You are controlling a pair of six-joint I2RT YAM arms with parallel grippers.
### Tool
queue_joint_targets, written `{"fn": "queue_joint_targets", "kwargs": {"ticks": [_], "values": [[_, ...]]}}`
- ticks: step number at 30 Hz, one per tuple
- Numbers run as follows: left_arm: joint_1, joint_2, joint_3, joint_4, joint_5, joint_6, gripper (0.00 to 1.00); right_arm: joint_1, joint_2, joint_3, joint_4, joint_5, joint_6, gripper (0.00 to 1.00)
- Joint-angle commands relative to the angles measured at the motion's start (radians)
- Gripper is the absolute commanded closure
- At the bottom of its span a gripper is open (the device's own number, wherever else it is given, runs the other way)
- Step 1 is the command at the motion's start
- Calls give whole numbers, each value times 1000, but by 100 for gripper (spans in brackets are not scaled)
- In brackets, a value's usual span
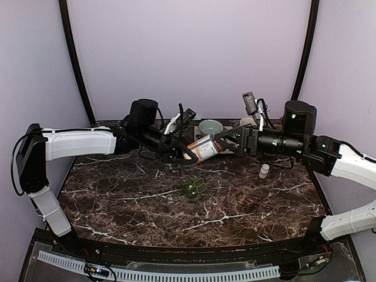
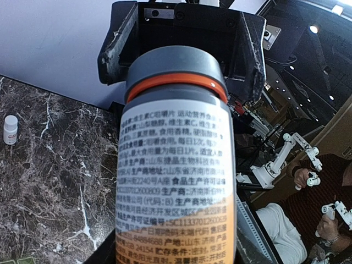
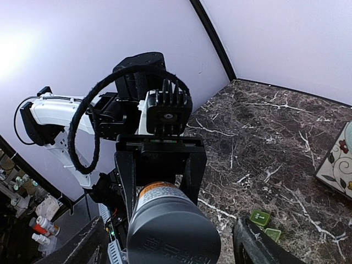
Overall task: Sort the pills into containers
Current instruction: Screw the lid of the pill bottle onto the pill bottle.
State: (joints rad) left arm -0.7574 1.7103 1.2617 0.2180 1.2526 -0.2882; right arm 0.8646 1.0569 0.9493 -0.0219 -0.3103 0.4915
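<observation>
Bottle clamped sideways at far centre in left gripper; right gripper open around cap, not touching. Close squarely on cap before twisting.

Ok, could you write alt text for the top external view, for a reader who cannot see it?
Two robot arms meet above a marble table: the left gripper holds an orange-labelled pill bottle on its side, and the right gripper stands open around its other end. On the table below sit a small dark-green pill organiser and a white bottle.
</observation>
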Motion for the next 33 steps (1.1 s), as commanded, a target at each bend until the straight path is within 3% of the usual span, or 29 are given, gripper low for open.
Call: {"fn": "queue_joint_targets", "kwargs": {"ticks": [1,7,15,22,25,33], "values": [[2,-7,35,55,48,-23,100,-2,13,-1,63,-41,9,24],[1,-4,36,67,55,-34,100,-3,22,-14,87,-59,24,35],[2,3,38,79,59,-45,100,-4,39,-9,91,-82,35,70],[-2,-12,75,-44,-18,71,100,-2,81,21,56,-67,74,81],[-7,-33,89,-121,-107,169,100,-2,122,54,3,-49,103,85],[-42,-131,46,-129,-392,323,100,-4,246,119,-142,4,222,89]]}}
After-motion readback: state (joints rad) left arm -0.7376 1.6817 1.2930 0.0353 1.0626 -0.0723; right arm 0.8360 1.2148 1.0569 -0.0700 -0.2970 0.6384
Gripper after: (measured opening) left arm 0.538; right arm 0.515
